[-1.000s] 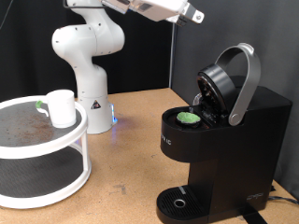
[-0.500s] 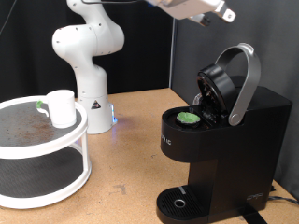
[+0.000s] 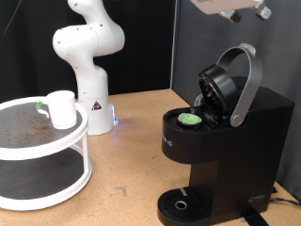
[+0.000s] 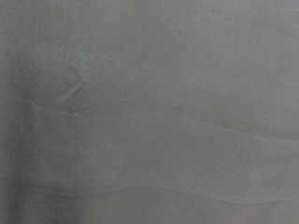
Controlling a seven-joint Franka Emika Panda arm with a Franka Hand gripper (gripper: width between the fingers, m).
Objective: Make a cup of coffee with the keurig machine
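The black keurig machine stands at the exterior view's right with its silver-grey lid handle raised and the lid open. A small dark pod with a green top sits in the open chamber. The round drip tray below is bare. The white cup stands on the top tier of a round white shelf at the left. My gripper is high at the top edge, above the machine's lid and apart from it, mostly cut off. The wrist view shows only blurred grey.
The arm's white base stands behind the shelf, with a blue light near its foot. A small green thing is on the cup's handle. The wooden table lies between shelf and machine. A dark backdrop is behind.
My hand has moved along the top edge of the exterior view towards the right and slightly up, now over the machine's lid. The machine, pod and cup have not moved.
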